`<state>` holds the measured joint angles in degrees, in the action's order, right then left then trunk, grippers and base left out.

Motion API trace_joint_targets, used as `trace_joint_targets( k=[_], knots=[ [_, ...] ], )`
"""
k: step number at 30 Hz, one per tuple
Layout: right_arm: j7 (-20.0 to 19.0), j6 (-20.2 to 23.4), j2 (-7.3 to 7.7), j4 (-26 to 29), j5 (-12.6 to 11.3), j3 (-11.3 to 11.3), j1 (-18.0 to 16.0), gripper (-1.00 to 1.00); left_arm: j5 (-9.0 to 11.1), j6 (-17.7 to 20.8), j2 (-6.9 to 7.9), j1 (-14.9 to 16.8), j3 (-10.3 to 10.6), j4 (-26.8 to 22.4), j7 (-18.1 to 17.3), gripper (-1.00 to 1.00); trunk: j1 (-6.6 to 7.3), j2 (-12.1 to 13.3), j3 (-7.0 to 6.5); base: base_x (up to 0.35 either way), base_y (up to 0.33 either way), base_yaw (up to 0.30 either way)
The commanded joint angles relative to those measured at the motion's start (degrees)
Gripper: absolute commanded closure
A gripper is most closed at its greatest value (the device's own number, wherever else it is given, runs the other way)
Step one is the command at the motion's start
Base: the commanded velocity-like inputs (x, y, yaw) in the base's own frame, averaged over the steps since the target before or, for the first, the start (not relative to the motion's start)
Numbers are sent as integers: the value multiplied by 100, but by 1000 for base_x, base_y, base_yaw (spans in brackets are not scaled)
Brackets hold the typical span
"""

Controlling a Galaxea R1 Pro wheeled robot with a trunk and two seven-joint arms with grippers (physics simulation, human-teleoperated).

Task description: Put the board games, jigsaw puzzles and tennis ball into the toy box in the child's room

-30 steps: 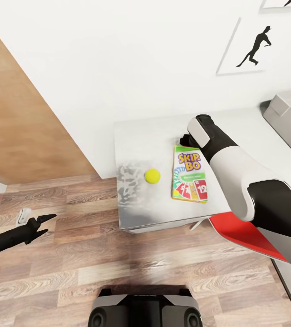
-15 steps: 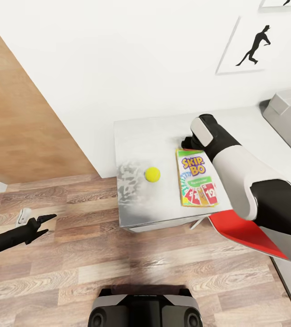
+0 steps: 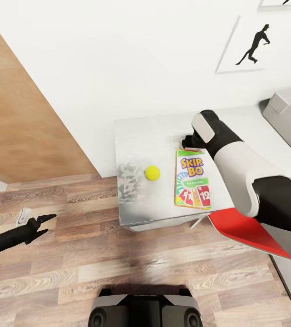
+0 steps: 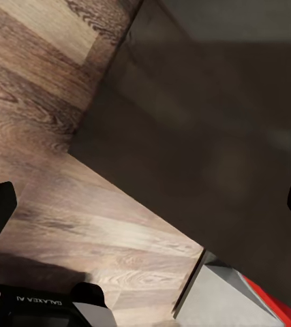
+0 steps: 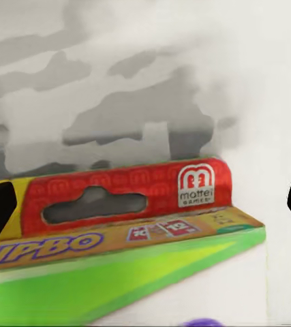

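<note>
The green Skip-Bo board game (image 3: pixel 192 178) lies flat on the white table (image 3: pixel 136 136), with the tennis ball (image 3: pixel 152 173) just to its left. My right gripper (image 3: pixel 187 141) hovers at the box's far end, open. In the right wrist view the box's red hanger end (image 5: pixel 128 201) sits between the wide-apart fingers of the right gripper (image 5: pixel 145 204). The grey toy box (image 3: pixel 287 114) stands at the table's far right. My left gripper (image 3: pixel 44 225) hangs open over the wood floor, its fingers spread wide in the left wrist view (image 4: pixel 145 204).
A red chair seat (image 3: pixel 247 231) pokes out under the table's right side. A wooden panel (image 3: pixel 18 122) stands at the left, and a small white object (image 3: pixel 25 214) lies on the floor near my left gripper. My base (image 3: pixel 145 311) is in front of the table.
The Skip-Bo box has swivelled on the table and shifted slightly right and toward me. My right gripper has edged to the right at the box's far end. The left arm has not moved.
</note>
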<state>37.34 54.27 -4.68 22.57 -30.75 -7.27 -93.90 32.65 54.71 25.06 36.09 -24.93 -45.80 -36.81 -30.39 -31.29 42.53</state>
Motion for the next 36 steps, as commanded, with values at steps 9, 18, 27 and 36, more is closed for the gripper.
trace_joint_targets(
  k=[9,18,27,36],
  knots=[
    [45,197,3,2,-63,-38,-41,-100,-22,27,-1,4,-24,1,-39,-100,-1,-6,5,-97,0,0],
    [45,291,-2,-7,-63,-38,-107,-100,-22,29,2,3,-30,1,-45,-100,-1,-6,5,-125,0,0],
    [36,302,-6,-17,-63,-38,-110,-100,-22,31,13,3,-38,0,-45,-100,-1,-6,5,-19,0,0],
    [28,310,-6,-237,-68,-31,-120,-100,-22,31,33,3,-39,1,-45,-100,-1,-6,5,0,0,0]
  ],
)
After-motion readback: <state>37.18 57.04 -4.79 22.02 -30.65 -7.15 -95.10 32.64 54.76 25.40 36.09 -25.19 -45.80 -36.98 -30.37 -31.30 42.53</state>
